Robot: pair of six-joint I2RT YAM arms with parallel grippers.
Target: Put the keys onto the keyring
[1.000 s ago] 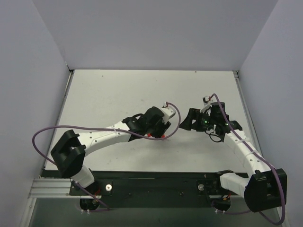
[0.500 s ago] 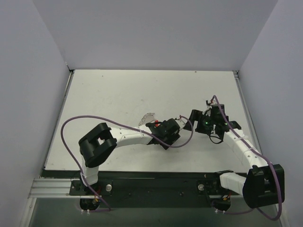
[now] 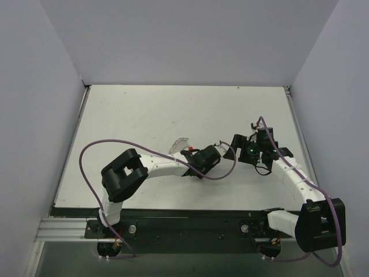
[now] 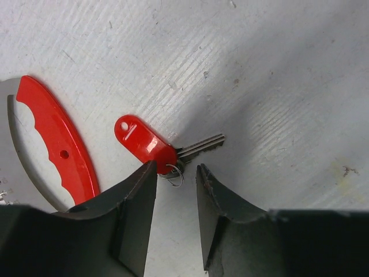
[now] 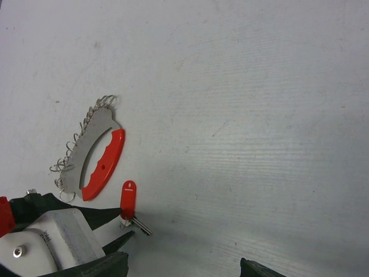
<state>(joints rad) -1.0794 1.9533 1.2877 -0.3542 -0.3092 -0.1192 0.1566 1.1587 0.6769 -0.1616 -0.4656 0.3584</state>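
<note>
**Key** (image 4: 147, 145): lying flat on the bench (image 4: 277, 69), just ahead of the left tool (image 4: 176, 190). The tool's jaws are standing narrowly apart, straddling the key's small wire loop (image 4: 174, 172), apparently lining up a pinch; nothing is being gripped.

**Keyring** (image 4: 55, 135): lying to that tool's left, near the key but not touching it.

**Right tool** (image 5: 183, 270): hovering wide, carrying nothing.

**Obstruction:** the left tool is crowding the key, likely blocking the right tool's approach.

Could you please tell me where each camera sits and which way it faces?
Top external: above and behind, looking down on the table; left arm and right arm show.
Left wrist: low over the table, facing the key; left gripper open beside it.
Right wrist: higher, looking down; right gripper open at the bottom edge.
Shared: both wrist views show key and keyring.
</note>
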